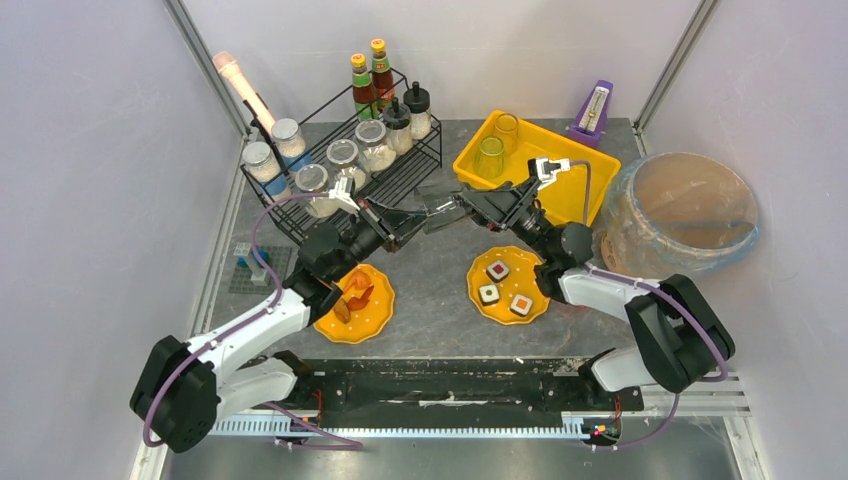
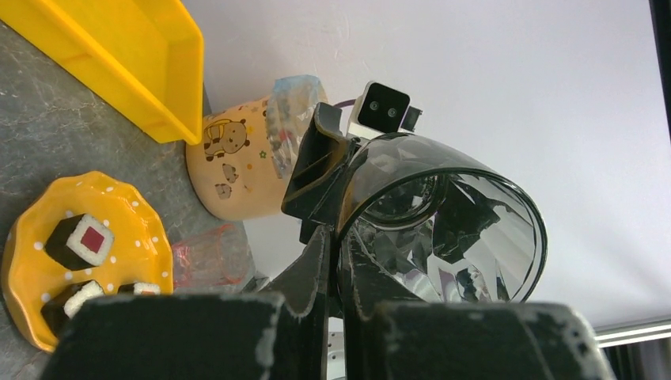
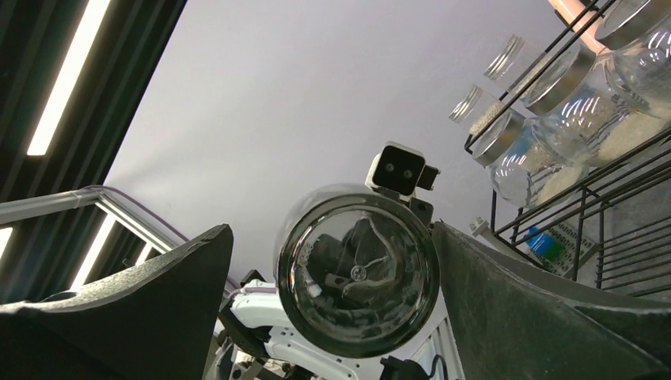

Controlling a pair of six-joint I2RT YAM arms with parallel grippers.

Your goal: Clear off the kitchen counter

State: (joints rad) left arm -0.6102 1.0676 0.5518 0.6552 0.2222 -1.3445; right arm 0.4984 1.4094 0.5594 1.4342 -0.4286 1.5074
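Each arm, the left arm (image 1: 245, 335) and the right arm (image 1: 600, 287), has white shells, bulky black joints, a looping purple cable (image 1: 252, 232) and scuffed matte-black fingers (image 2: 182, 336).

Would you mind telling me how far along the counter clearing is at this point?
Two yellowish tumblers already sit in the yellow tray. In hand: a smoky glass, pinched at its rim by the left pincer, with the right pincer open around its base. Left on the kitchen counter: the sushi plate and the plate of orange food.
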